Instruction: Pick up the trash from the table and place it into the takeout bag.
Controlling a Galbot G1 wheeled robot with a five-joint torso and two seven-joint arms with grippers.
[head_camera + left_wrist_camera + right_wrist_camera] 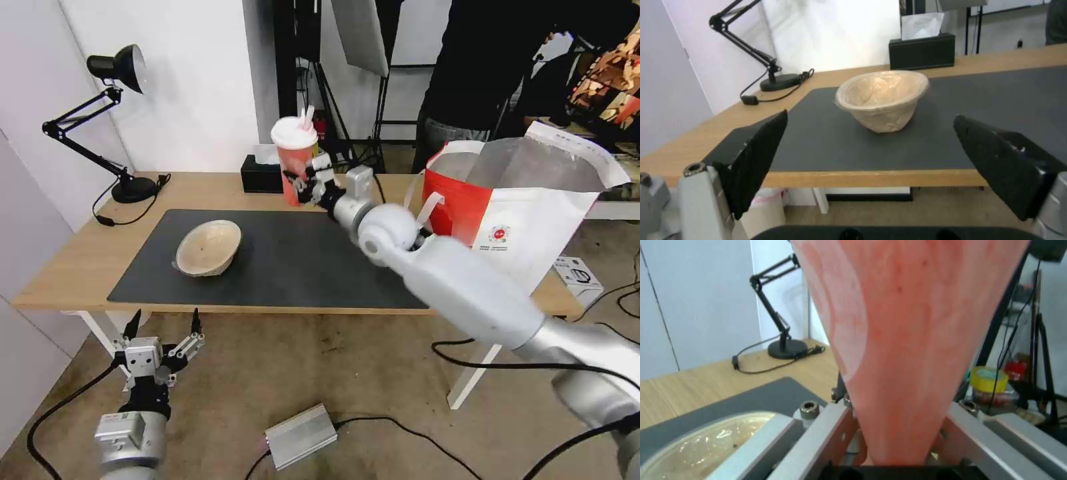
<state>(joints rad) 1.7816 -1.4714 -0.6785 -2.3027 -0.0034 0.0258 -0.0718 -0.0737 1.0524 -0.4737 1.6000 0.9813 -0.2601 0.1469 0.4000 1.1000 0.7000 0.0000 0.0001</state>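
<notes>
My right gripper (303, 188) is shut on the lower part of the red drink cup (296, 159), which it holds upright with its white lid and straw in the air above the back of the dark mat (300, 267). In the right wrist view the cup (916, 340) rises from between the fingers (818, 440). The beige pulp bowl (208, 248) lies tilted on the mat's left part, lined with clear film (882, 98). My left gripper (163, 328) hangs open in front of the table's front edge (220, 308), facing that bowl, well short of it. The takeout bag (533, 207) stands open at the table's right end.
A black tissue box (261, 175) sits behind the cup. A black desk lamp (127, 188) with its cord occupies the back left corner. On the floor lie a silver box (300, 437) and cables. The right arm stretches across the mat's right half.
</notes>
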